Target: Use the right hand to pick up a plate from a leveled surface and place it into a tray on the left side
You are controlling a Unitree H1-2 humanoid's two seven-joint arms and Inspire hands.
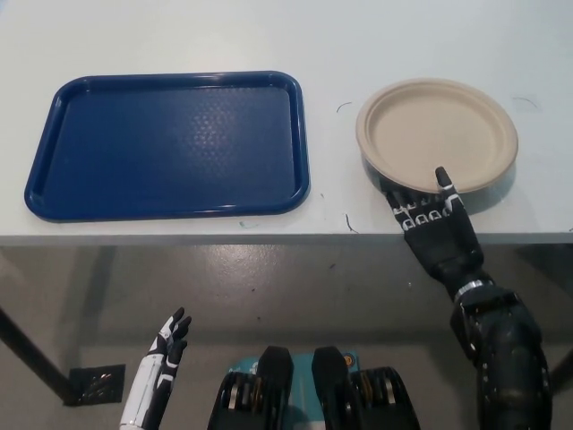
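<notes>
A beige paper plate (pixel 437 134) lies on a small support on the white table (pixel 331 36) at the right. An empty blue tray (pixel 168 145) sits to its left. My black right hand (pixel 430 228) reaches over the table's front edge, with its fingers slid under the plate's near rim and its thumb resting on top of that rim. The plate is still flat on the support. My white left hand (pixel 166 354) hangs below the table at the lower left, fingers apart and holding nothing.
The table's front edge (pixel 269 237) runs across the picture, with grey floor below it. Bare table surface lies between the tray and the plate. A dark table leg (pixel 36 363) and its foot stand at the lower left.
</notes>
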